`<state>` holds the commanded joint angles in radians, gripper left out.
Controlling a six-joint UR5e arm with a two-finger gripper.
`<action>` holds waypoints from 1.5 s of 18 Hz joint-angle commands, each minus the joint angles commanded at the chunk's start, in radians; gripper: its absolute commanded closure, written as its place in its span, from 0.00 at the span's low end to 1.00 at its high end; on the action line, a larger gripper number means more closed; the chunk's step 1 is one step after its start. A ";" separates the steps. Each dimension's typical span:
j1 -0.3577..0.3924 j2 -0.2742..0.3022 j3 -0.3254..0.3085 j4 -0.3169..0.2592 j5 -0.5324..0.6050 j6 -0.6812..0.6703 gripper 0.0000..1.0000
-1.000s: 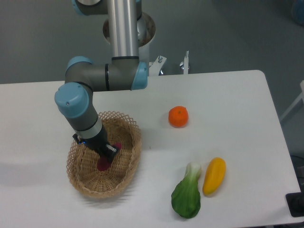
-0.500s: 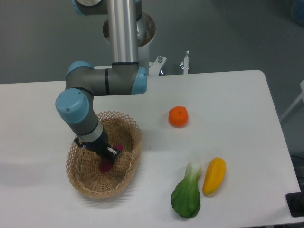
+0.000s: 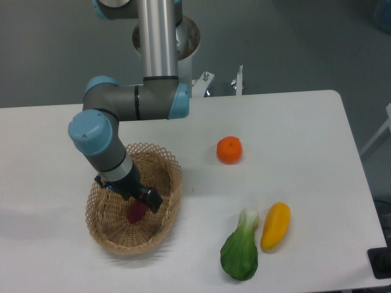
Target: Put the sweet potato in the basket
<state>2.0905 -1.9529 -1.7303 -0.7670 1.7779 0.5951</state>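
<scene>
Since the earlier frames the gripper (image 3: 144, 200) has stayed in about the same place inside the basket (image 3: 107, 235), and its dark fingers now look spread a little wider, though whether they grip anything cannot be told. From the fixed camera, the sweet potato (image 3: 136, 211) lies on the basket floor, partly covered by the gripper, which is right over its upper end. The basket sits on the left part of the white table (image 3: 293, 122). Well apart to the right are an orange fruit (image 3: 230, 150), a yellow vegetable (image 3: 275, 225) and a leafy green vegetable (image 3: 241, 253), the last two lying side by side.
</scene>
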 joint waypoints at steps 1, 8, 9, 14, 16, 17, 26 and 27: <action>0.018 0.014 0.005 0.002 -0.009 0.002 0.00; 0.181 0.029 0.175 -0.061 -0.025 0.086 0.00; 0.206 0.038 0.195 -0.111 -0.028 0.116 0.00; 0.328 0.087 0.261 -0.319 -0.077 0.317 0.00; 0.364 0.103 0.259 -0.330 -0.092 0.440 0.00; 0.387 0.115 0.259 -0.347 -0.098 0.497 0.00; 0.496 0.155 0.267 -0.419 -0.149 0.713 0.00; 0.503 0.158 0.264 -0.419 -0.150 0.713 0.00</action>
<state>2.5939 -1.7948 -1.4665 -1.1858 1.6276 1.3085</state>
